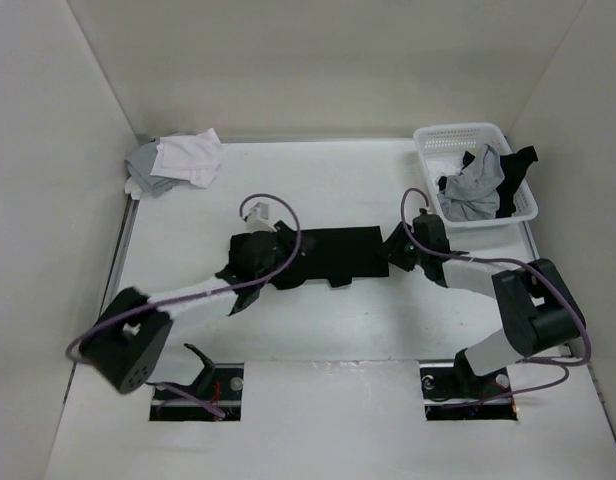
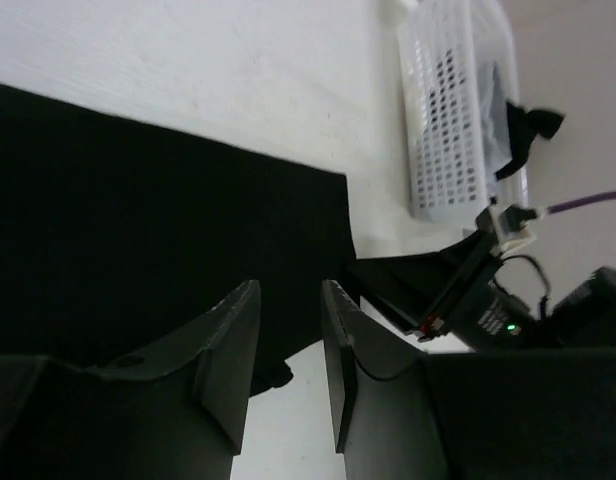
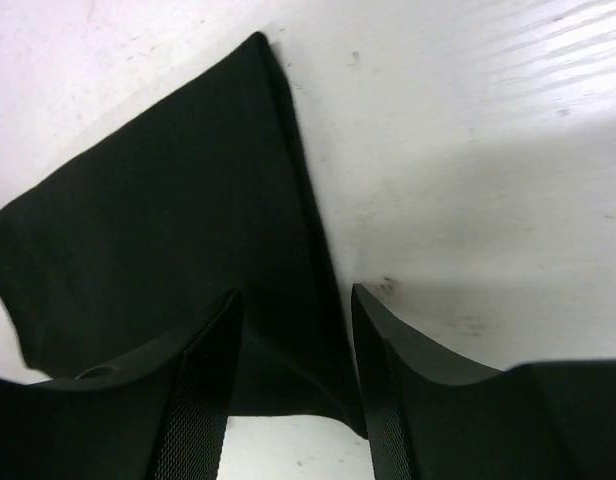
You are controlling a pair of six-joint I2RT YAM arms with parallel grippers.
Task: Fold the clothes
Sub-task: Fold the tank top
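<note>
One of the clothes, a black top point(image 1: 333, 255), lies folded into a long strip across the middle of the table. My left gripper point(image 1: 286, 250) hovers over its middle, and my right gripper point(image 1: 392, 252) is at its right end. In the left wrist view the left gripper point(image 2: 290, 300) is open, with nothing between its fingers and the black top point(image 2: 138, 220) beneath and beyond it. In the right wrist view the right gripper point(image 3: 293, 300) is open astride the edge of the black top point(image 3: 158, 220), not clamping it.
A white slotted basket point(image 1: 458, 131) stands at the back right, holding a grey garment point(image 1: 473, 185), with a black one point(image 1: 518, 160) hanging over its rim. A pile of white and grey clothes point(image 1: 178, 160) sits in the back left corner. White walls enclose the table.
</note>
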